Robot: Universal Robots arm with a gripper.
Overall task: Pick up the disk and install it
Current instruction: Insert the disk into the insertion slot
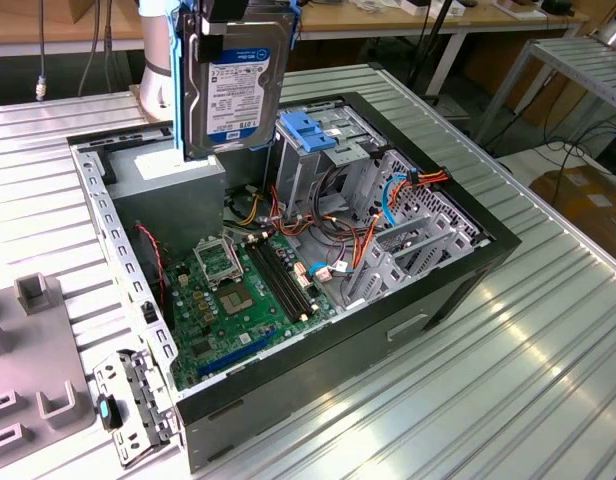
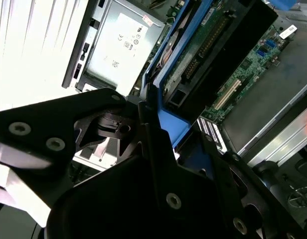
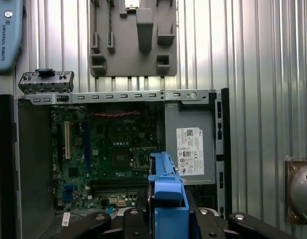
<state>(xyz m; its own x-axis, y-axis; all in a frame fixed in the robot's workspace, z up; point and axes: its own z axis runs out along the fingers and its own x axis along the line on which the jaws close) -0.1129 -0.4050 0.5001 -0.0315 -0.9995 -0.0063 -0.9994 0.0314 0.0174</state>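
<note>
Disk [image 1: 233, 85] lifted clear of table [image 1: 548, 360], hanging upright above open computer case [image 1: 458, 270], near power supply [image 3: 189, 149]. Hand [image 3: 168, 221] clamped on its blue side rails. Pickup done; not yet seated in drive cage [image 1: 323, 170].

Disk [image 1: 235, 85]: a white-and-blue printed label [image 1: 240, 95] covers its broad face in the exterior view. The lines of print are too small to make out.

Power supply [image 3: 173, 117]: a white rating label [image 3: 189, 152] sits on its metal face and is also visible in the second wrist view [image 2: 124, 47]. It carries rows of small certification marks, which are not legible.

Motherboard [image 3: 103, 159]: short white lettering [image 3: 129, 134] sits near the board's centre.

Blue housing [image 3: 4, 20]: one line of white capitals [image 3: 2, 42] runs along its length.
</note>
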